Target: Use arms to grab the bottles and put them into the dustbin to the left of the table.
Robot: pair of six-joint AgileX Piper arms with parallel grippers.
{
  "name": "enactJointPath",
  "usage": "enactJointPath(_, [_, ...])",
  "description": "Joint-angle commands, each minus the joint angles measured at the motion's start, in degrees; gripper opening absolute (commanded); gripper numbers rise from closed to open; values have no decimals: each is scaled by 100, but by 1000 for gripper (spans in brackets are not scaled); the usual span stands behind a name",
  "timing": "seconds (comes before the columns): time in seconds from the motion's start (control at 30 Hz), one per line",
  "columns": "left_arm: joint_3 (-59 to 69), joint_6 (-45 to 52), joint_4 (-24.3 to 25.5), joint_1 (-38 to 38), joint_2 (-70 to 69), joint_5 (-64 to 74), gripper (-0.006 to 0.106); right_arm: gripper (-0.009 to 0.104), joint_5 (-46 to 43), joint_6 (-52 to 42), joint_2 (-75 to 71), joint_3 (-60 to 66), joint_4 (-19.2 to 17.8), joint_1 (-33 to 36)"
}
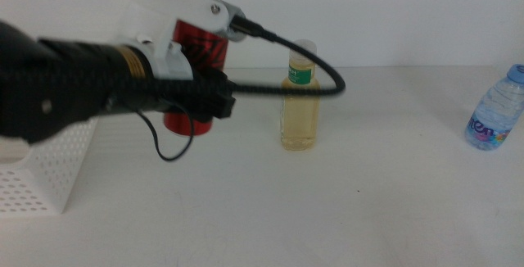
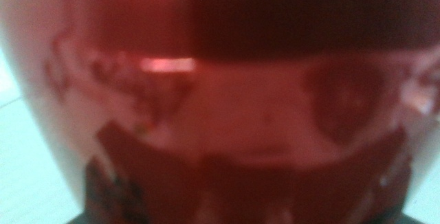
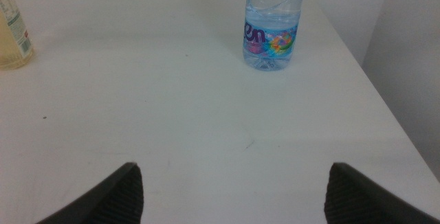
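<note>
My left gripper [image 1: 210,100] reaches in from the left and is shut on the red soda can [image 1: 195,54], which fills the blurred left wrist view [image 2: 227,100]. The can hangs well above the table [image 1: 327,210]. Just to the right of it stands the clear bottle of yellow liquid [image 1: 300,107], also seen at the far edge of the right wrist view [image 3: 12,35]. The small water bottle [image 1: 494,110] stands at the far right; my right gripper [image 3: 234,196] waits open a good way short of this bottle [image 3: 273,28].
The white perforated dustbin [image 1: 41,177] sits at the left edge, under the left arm. A black cable [image 1: 311,74] loops from the left wrist across the yellow bottle. The table's right edge [image 3: 385,107] runs close beside the water bottle.
</note>
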Motion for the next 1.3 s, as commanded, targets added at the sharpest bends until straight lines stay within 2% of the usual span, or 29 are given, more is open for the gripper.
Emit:
enactJointPath(0.0, [-500,301,-286,162,-126,-61,-5,79,-286,-72,-157,-45,-77,0])
enactJointPath(0.13, [-660,927,-1014,694,-104,314,-5,79,-286,-72,-157,-45,-77,0])
enactJointPath(0.33, [-760,2302,-2416,1774,-104,1122,-5,79,-286,-72,-157,-45,-77,0])
enactJointPath(0.4, [-864,2644,-2698,2170,-104,1447,-5,79,-286,-72,-157,-45,-77,0])
enactJointPath(0.7, [-1798,2696,-2728,3426,212,2993,-5,79,-286,-72,-157,-45,-77,0])
enactJointPath(1.27, [-4143,2698,-2729,4825,2065,4876,-5,79,-286,-72,-157,-45,-77,0])
